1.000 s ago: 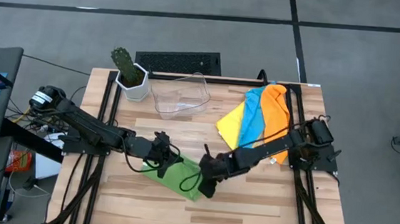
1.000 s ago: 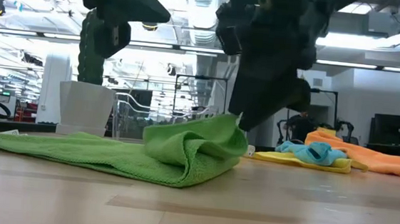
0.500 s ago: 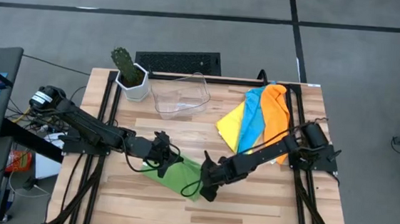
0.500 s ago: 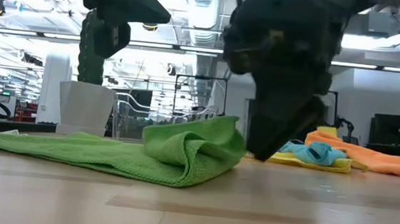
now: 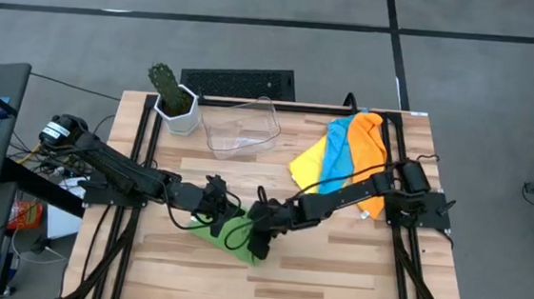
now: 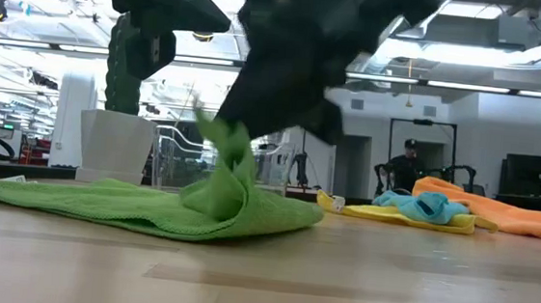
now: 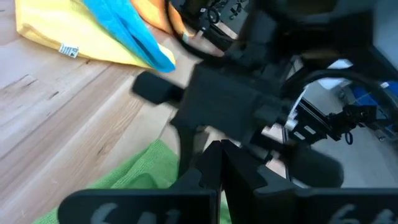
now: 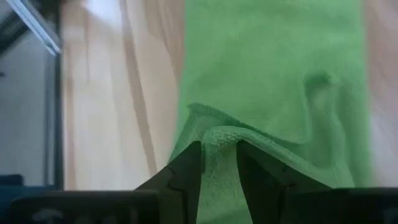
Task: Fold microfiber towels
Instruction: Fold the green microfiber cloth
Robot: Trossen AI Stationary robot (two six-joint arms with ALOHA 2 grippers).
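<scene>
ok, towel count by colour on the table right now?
green towel: 1, pinched by the right gripper, left gripper on it too
yellow towel: 1
light blue towel: 1
orange towel: 1
Total: 4

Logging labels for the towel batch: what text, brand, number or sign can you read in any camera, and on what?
None readable.
White tag on the yellow towel: print too small to read.
Green towel, cactus pot, clear bin: no markings visible.
</scene>
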